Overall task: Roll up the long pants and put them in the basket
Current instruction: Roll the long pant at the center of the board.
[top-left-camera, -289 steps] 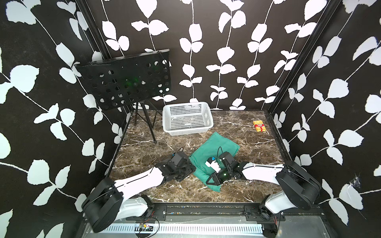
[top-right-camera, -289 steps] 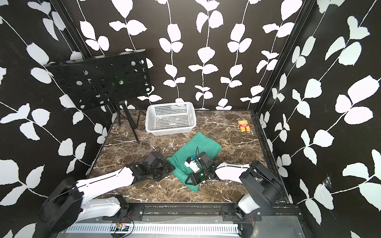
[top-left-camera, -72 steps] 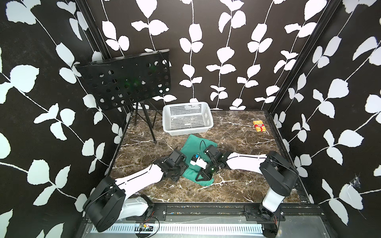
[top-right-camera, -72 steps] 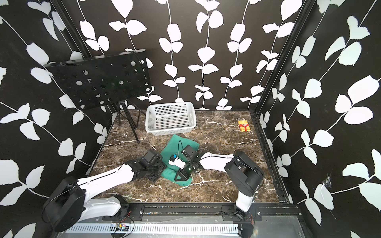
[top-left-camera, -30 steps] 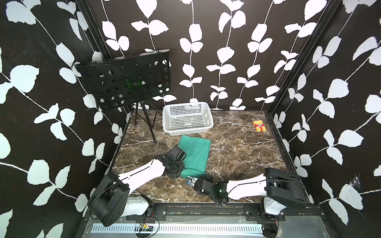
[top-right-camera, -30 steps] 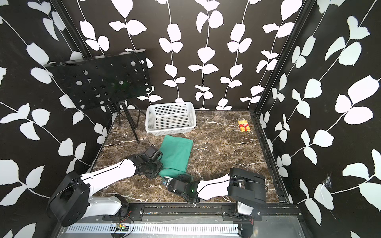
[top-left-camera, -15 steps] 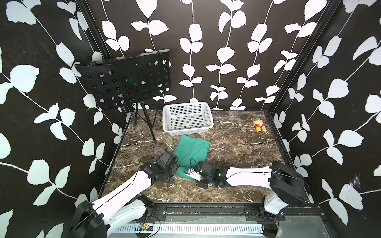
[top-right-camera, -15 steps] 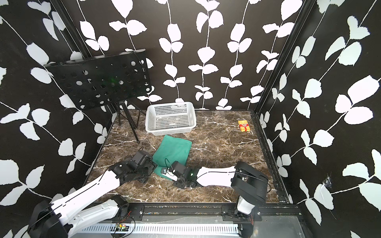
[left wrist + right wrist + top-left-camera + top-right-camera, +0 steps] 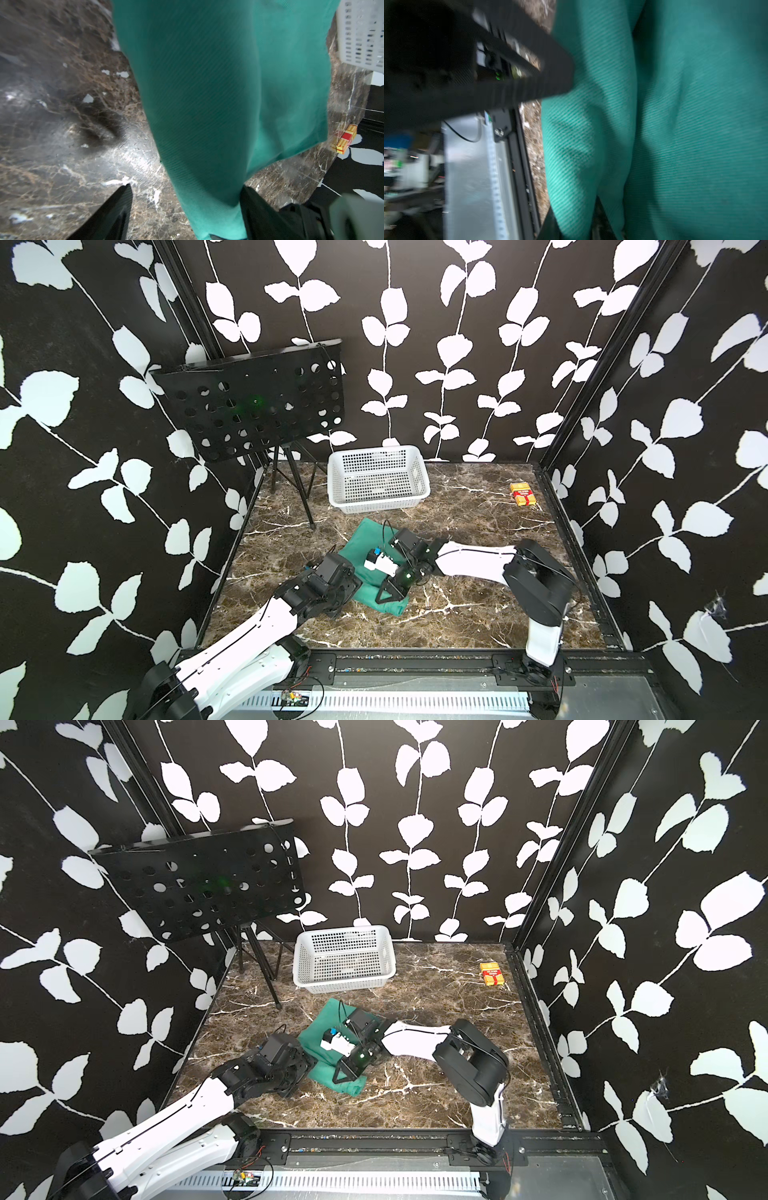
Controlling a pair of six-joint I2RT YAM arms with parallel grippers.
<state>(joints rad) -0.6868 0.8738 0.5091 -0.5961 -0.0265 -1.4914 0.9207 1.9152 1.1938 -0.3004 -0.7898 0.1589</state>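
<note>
The long pants [image 9: 360, 548] are a folded teal-green cloth on the marble floor, in front of the basket in both top views [image 9: 323, 1025]. My right gripper [image 9: 390, 596] reaches across the pants and is shut on a fold of the cloth at their near end [image 9: 574, 204]. My left gripper [image 9: 352, 594] sits at the pants' left near edge. In the left wrist view its jaws stand wide open [image 9: 185, 187]. The cloth [image 9: 218, 104] lies between them against one finger and is not pinched.
A white mesh basket [image 9: 376, 506] stands just behind the pants. A black perforated music stand [image 9: 257, 402] on a tripod is at the back left. A small yellow and red box [image 9: 523, 493] lies at the back right. A black rail [image 9: 415, 659] runs along the front edge.
The right arm shifted a little to the left over the pants and now holds their near end. The left gripper stayed open, and its arm drew back towards the front left.
</note>
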